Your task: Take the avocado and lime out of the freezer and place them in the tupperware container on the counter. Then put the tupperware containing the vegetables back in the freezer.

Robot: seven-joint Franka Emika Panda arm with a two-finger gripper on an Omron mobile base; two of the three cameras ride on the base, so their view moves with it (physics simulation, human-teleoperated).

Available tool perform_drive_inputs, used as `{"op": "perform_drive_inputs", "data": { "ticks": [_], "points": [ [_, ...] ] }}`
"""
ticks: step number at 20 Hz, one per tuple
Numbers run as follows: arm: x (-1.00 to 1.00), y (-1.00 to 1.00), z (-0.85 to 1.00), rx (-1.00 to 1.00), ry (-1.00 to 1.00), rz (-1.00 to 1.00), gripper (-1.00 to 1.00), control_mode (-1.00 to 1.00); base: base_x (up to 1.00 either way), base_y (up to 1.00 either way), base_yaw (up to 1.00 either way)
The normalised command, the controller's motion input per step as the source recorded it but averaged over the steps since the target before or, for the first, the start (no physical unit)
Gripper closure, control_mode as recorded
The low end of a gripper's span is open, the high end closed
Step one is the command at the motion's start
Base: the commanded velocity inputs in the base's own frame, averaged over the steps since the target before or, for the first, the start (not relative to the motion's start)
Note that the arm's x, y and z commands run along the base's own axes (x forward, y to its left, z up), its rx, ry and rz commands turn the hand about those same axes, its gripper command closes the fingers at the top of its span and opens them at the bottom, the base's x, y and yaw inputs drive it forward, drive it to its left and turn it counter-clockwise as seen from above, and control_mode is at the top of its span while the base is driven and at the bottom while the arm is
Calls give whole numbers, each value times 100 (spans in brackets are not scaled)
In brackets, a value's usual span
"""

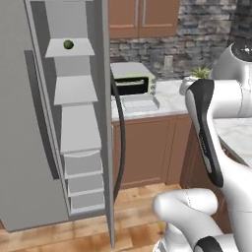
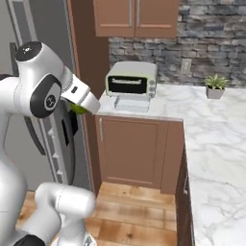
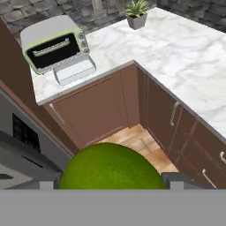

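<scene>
so the lime [image 3: 110,165] is sitting right between the fingers of the gripper [image 3: 111,181]; jaws stand wide but they're clamped on it, so it's grasped, hanging in the air above the wood floor, off the front edge of the counter [image 3: 167,48]; the tupperware container [image 3: 75,69] is near the counter's left end, by the front edge, just in front of the toaster oven [image 3: 53,44]; looks empty to me; the avocado [image 1: 68,44] is on an upper white shelf of the open freezer [image 1: 74,123], not fetched yet.

what could go wrong imo: a round ball in a wide pinch can roll out mid-swing; the tray is shallow, so a high drop could bounce the lime out; the toaster oven is snug behind, so overshooting means clipping it.
</scene>
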Motion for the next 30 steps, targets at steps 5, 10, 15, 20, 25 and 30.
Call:
{"op": "perform_drive_inputs", "data": {
  "ticks": [5,10,15,20,25,30],
  "points": [
    [0,0,0,0,0,0,100,100,70,-23,9],
    [0,0,0,0,0,0,100,100,79,-33,10],
    [0,0,0,0,0,0,100,100,81,-40,10],
    [0,0,0,0,0,0,100,100,77,-32,10],
    [0,0,0,0,0,0,100,100,67,-40,10],
    [0,0,0,0,0,0,100,100,-4,-26,10]
  ]
}}
